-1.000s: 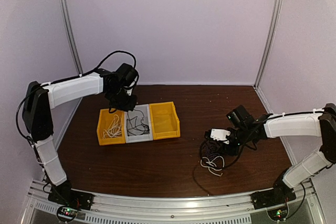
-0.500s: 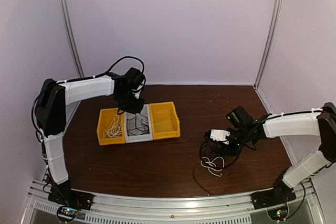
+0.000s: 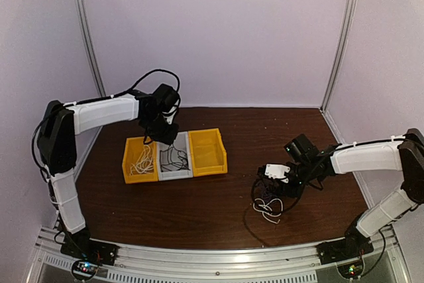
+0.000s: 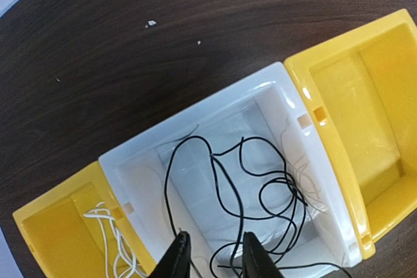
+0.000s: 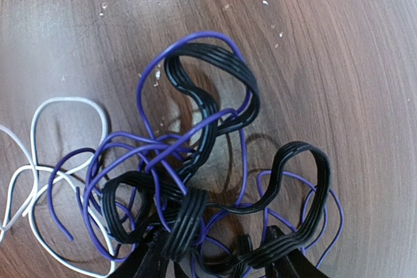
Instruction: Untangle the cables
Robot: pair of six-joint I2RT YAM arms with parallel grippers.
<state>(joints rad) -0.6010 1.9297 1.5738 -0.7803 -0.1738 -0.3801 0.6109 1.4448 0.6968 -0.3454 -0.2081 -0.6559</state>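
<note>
Bins sit in a row on the dark surface (image 3: 218, 213) in the top view: a yellow bin (image 3: 132, 170), a white bin (image 3: 177, 173) and a second yellow bin (image 3: 207, 153). The left fingers (image 3: 163, 138) hang over the white bin. The right fingers (image 3: 270, 178) are down in a tangle of cables (image 3: 267, 205), well apart from the bins.

In the left wrist view, the left fingers (image 4: 176, 258) are slightly parted and hold nothing. A loose black cable (image 4: 238, 187) lies in the white bin, and a white cable (image 4: 107, 226) lies in the yellow bin beside it.

In the right wrist view, the right fingers (image 5: 151, 257) are partly open, straddling the tangle's purple, ribbed black and white cords.
</note>
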